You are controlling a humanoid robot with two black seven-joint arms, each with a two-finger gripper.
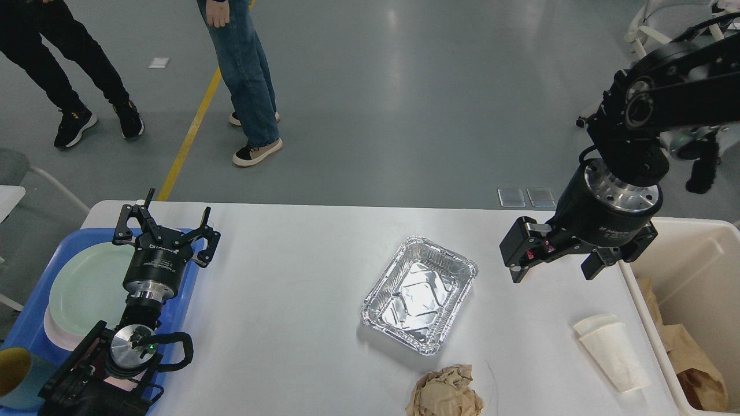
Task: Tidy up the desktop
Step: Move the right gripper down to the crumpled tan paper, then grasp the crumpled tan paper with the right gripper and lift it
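The white desktop (289, 277) holds an empty foil tray (420, 293) at its middle, a crumpled brown paper ball (448, 393) at the front edge, and a white paper cup (613, 352) lying on its side at the right. My left gripper (167, 226) is open and empty, hovering over the right edge of the blue tray (29, 329). My right gripper (555, 261) is open and empty, held above the desktop to the right of the foil tray and behind the paper cup.
The blue tray at the left holds a pale green plate (87, 289) and a cup (14, 375). A cream bin (699, 254) at the right edge holds brown paper (696, 370). Two people (248, 75) stand on the floor behind the table.
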